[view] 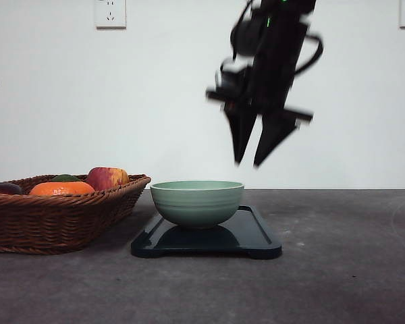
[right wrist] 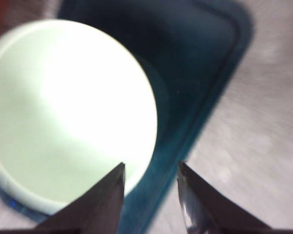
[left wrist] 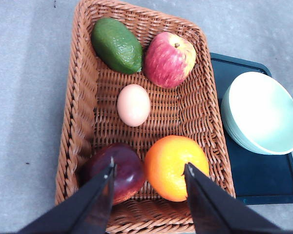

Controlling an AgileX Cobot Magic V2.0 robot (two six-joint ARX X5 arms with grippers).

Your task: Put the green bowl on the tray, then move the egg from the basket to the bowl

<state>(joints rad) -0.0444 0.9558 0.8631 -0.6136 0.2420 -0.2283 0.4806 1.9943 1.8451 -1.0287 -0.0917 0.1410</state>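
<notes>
Egg, pale, smooth and oval, lies mid-floor in our wide brown woven wicker basket, between apple and orange; we judge it light, slippery and brittle, best pinched gently across its short waist. Left pincer hovers open and empty; right pincer hangs open, empty, above the sage-green ceramic bowl on the glossy black tray.

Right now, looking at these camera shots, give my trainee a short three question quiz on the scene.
1. True or false: the green bowl sits on the tray.
2. Which lies nearest the egg in the basket? A) bare table B) fruit C) a spoon
3. Fill in: the right pincer, above the tray, holds ____.

Key: 1 true. 2 B: avocado, apple, orange and a dark red fruit surround it. 3 nothing; it is open.
</notes>
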